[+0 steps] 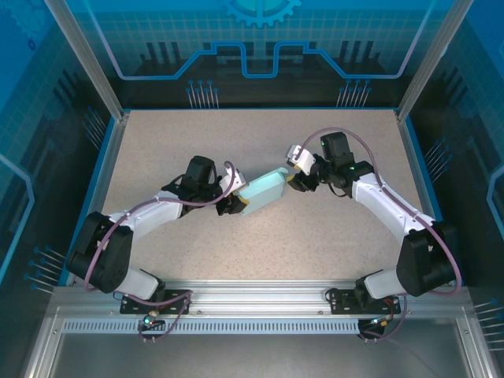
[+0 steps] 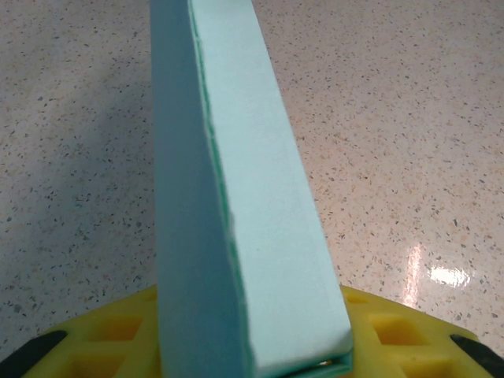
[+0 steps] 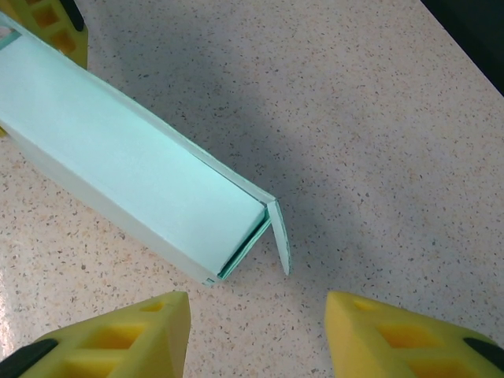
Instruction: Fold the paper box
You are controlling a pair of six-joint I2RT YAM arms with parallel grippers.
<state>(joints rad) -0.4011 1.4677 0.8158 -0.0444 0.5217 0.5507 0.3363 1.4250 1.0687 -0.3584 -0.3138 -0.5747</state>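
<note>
The paper box (image 1: pixel 264 189) is a pale light-blue, long closed box held slanted above the middle of the table. My left gripper (image 1: pixel 235 201) is shut on its lower-left end. In the left wrist view the box (image 2: pixel 236 197) stands up out of the yellow fingers (image 2: pixel 394 331) of that gripper (image 2: pixel 252 354). My right gripper (image 1: pixel 295 171) is open at the box's upper-right end. In the right wrist view that gripper (image 3: pixel 256 331) has nothing between its fingers, and the box (image 3: pixel 126 165) ends just ahead of them. A small end flap (image 3: pixel 280 236) sticks out ajar there.
The box is above a speckled beige tabletop (image 1: pixel 236 142) with a blue raised rim (image 1: pixel 106 165). Metal frame posts (image 1: pixel 87 59) stand at the back corners. One yellow finger of the left gripper (image 3: pixel 55 20) shows at the box's far end in the right wrist view.
</note>
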